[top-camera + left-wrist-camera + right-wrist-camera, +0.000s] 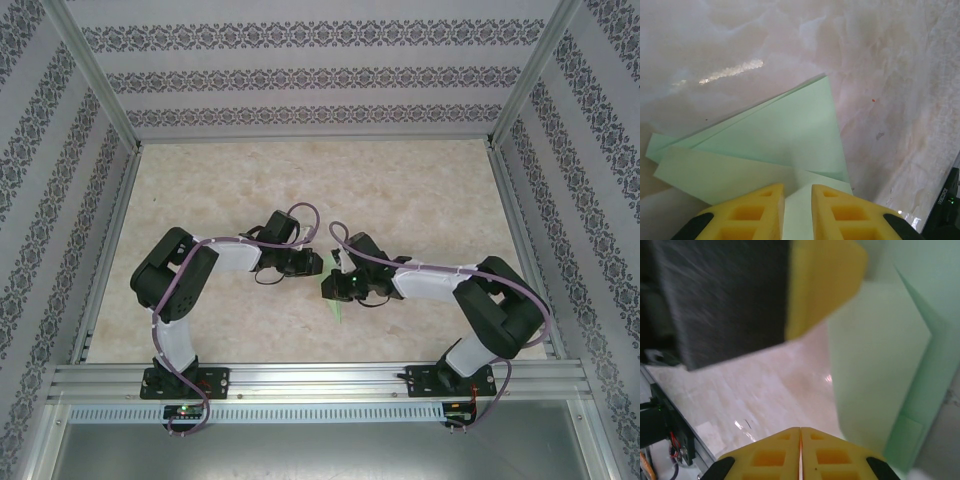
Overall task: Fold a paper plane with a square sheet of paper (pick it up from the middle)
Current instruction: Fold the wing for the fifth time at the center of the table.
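- The green paper [790, 130] is in the middle of the desk [300, 180], between the two arms.
- It is folded. From the left wrist it looks like a pointed triangle with more than one layer and a crease.
- The left gripper [798, 190] has its yellow jaws nearly together. The near edge of the paper runs into the thin gap between them, but they do not pinch the paper yet.
- The point of the paper sticks out away from those jaws, over the pale marble desk. I cannot tell if that far point touches the desk.
- The right gripper [800, 430] has its jaws pressed tight together, with nothing between them.
- From the right wrist, the paper is just beside those jaws, a little ahead and to the right. It does not touch them.
- One yellow finger [822, 285] of the left gripper and its black body are right in front of the right gripper.
- From above, both grippers are very near each other, and a thin green tip pokes out toward the near edge of the desk.
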Motion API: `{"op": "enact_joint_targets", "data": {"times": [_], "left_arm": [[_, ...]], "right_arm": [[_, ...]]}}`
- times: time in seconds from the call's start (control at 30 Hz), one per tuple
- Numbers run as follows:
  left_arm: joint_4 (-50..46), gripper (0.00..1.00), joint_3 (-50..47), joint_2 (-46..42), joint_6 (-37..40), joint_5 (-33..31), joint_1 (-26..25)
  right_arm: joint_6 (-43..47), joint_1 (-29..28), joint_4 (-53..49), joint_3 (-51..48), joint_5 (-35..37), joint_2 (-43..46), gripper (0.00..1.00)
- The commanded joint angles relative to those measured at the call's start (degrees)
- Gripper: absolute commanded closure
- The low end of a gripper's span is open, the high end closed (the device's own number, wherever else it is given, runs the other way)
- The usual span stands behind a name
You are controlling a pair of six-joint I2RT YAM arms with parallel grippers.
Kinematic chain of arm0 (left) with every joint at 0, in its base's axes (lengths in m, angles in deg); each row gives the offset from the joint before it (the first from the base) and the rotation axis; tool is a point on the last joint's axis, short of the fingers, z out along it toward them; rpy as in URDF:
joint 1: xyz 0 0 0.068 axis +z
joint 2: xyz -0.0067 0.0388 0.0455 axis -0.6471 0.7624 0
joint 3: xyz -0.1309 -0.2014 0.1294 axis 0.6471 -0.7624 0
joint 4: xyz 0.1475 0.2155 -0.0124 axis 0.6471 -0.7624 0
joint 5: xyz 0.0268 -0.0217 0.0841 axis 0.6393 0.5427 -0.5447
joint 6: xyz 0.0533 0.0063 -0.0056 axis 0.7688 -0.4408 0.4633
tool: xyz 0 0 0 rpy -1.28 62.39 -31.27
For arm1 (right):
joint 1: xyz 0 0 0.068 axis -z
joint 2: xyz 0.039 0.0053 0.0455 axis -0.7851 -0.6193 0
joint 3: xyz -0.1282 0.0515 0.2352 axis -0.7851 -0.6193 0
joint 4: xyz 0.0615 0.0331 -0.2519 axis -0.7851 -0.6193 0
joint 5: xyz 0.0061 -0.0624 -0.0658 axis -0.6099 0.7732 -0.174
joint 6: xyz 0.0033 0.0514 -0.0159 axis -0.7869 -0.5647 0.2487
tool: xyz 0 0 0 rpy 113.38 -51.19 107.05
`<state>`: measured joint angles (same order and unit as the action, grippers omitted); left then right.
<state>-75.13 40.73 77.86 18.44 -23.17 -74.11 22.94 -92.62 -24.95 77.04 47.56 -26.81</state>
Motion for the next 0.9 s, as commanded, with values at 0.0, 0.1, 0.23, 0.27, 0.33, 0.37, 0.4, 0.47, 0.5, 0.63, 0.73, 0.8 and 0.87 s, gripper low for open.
{"op": "enact_joint_targets", "data": {"times": [0.0, 0.1, 0.23, 0.27, 0.33, 0.37, 0.4, 0.47, 0.5, 0.63, 0.73, 0.8, 0.87], "left_arm": [[-0.28, 0.77, -0.12, 1.52, 1.16, -1.56, -0.50], [0.01, 0.77, 0.03, 1.65, 0.99, -1.31, -0.51], [-1.02, 0.78, 0.34, 1.44, 1.08, -2.69, -0.51], [-1.11, 0.78, 0.34, 1.34, 1.04, -2.88, -0.51], [-1.24, 0.80, 0.12, 1.40, 0.93, -3.42, -0.54], [-1.37, 0.80, 0.12, 1.48, 0.87, -3.88, -0.50], [-1.56, 0.81, 0.16, 1.60, 0.62, -4.19, -0.54], [-1.76, 0.81, 0.25, 1.86, 0.57, -4.49, -0.53], [-1.80, 0.81, 0.21, 1.90, 0.41, -4.71, -0.54], [-2.99, 0.82, 0.46, 2.42, 0.29, -5.91, -0.51], [-3.38, 0.83, 0.50, 2.66, 0.30, -6.23, -0.53], [-3.14, 0.83, 0.39, 2.69, 0.17, -6.23, -0.56], [-3.36, 0.83, 0.46, 2.84, 0.20, -6.23, -0.53]], "right_arm": [[-0.63, -0.29, 0.45, 2.03, 1.76, -1.83, 0.91], [-1.67, -0.33, 1.99, 2.76, 2.16, -4.97, 0.91], [-2.40, -0.24, 4.43, 1.42, 1.27, -8.42, 0.91], [-2.87, -0.21, 5.63, 0.47, 0.68, -8.90, 0.90], [-3.30, -0.16, 6.21, -0.32, -0.31, -9.75, 0.90], [-3.49, -0.14, 6.40, -0.70, -0.71, -9.65, 0.90], [-3.94, -0.22, 7.37, -1.41, -1.36, -9.10, 0.90], [-4.54, -0.16, 8.17, -2.19, -1.89, -7.10, 0.90], [-4.64, -0.22, 7.62, -2.37, -1.58, -5.72, 0.90], [-4.99, -0.11, 6.60, -4.06, -1.19, -1.93, 0.89], [-4.99, 0.22, 6.58, -6.59, -0.51, -1.99, 0.89], [-5.01, 0.20, 7.02, -7.75, -1.69, -2.79, 0.89], [-5.58, -0.56, 7.43, -8.78, -2.01, -2.04, 0.89]]}}
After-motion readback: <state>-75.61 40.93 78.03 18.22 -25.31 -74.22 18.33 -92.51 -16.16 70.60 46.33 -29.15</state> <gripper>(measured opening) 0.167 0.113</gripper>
